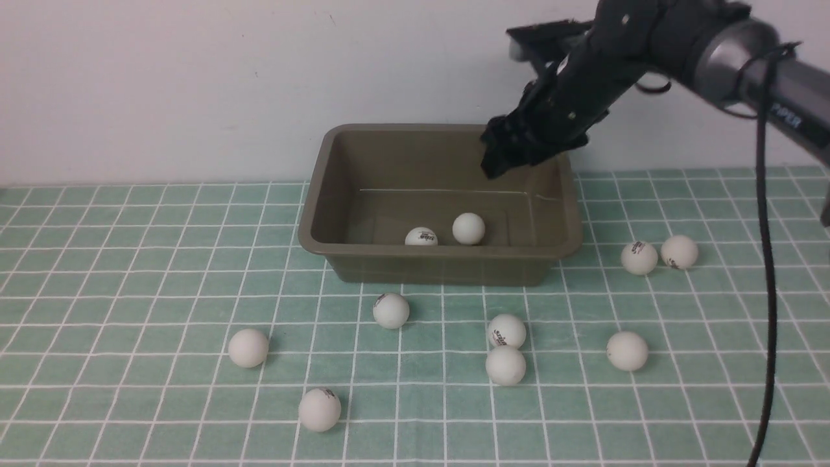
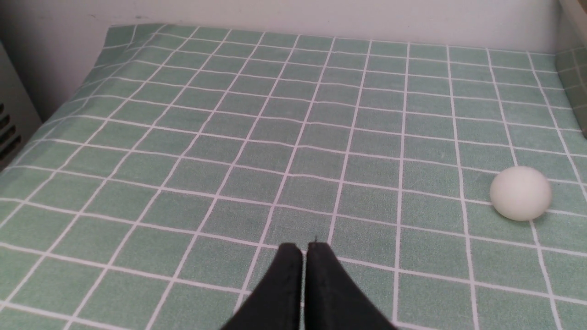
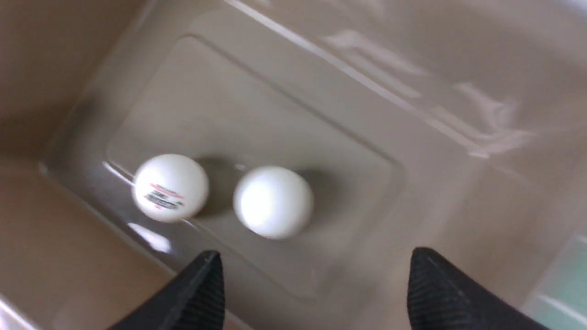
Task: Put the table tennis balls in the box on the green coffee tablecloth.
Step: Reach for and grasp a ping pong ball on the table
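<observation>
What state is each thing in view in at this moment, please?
Olive-brown rectangular plastic box, upright, holding two balls.
Two small white table tennis balls, side by side on the box floor.
Eight more white balls, loose on the cloth outside the box.
Teal-green white-gridded tablecloth, spread flat.
Right gripper, open, empty, above the box.
Left gripper, shut, empty, over the cloth.
</observation>
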